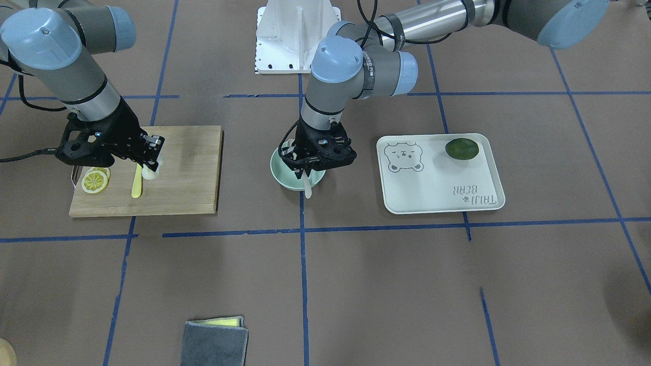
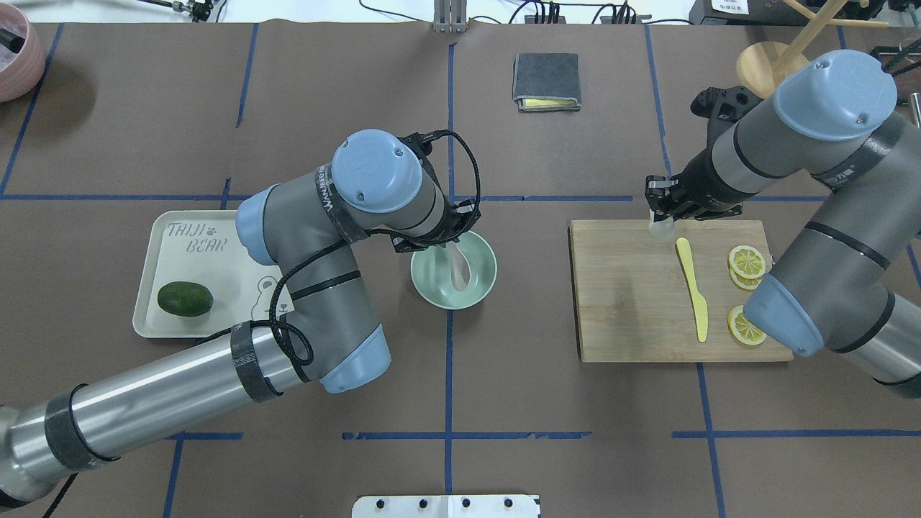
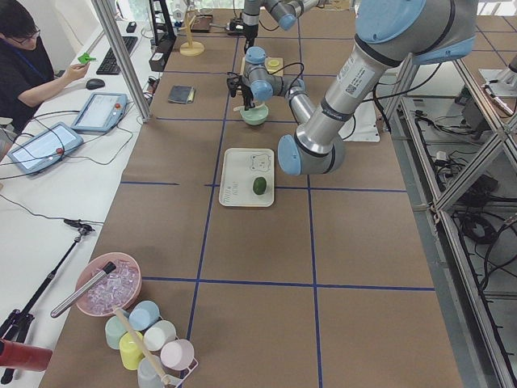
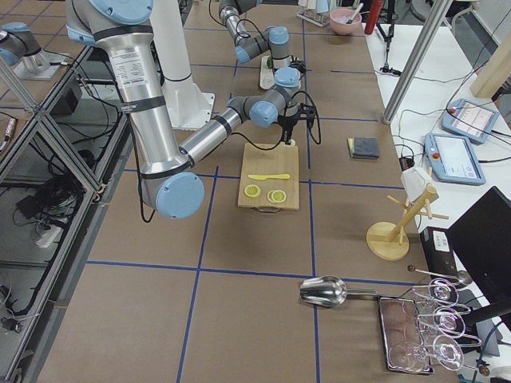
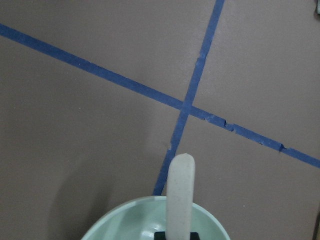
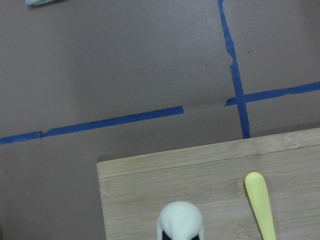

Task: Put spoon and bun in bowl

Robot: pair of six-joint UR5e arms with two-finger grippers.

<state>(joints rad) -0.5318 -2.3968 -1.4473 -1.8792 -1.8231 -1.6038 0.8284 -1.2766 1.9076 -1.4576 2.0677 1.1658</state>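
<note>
The pale mint-green bowl (image 1: 283,177) stands at the table's middle and also shows in the overhead view (image 2: 483,286). My left gripper (image 1: 305,169) hangs over it, shut on the off-white spoon (image 2: 458,267), whose scoop lies inside the bowl. In the left wrist view the spoon's handle (image 5: 180,197) rises over the bowl's rim (image 5: 125,226). My right gripper (image 2: 660,214) is shut on the white bun (image 2: 660,229) at the wooden board's (image 2: 633,302) far corner, well above its surface. The bun also shows in the front view (image 1: 151,172) and in the right wrist view (image 6: 180,219).
A yellow plastic knife (image 2: 692,289) and lemon slices (image 2: 746,261) lie on the board. An off-white bear-print tray (image 2: 216,325) with a dark green avocado (image 2: 185,298) sits on my left of the bowl. A folded grey cloth (image 2: 546,80) lies at the far edge.
</note>
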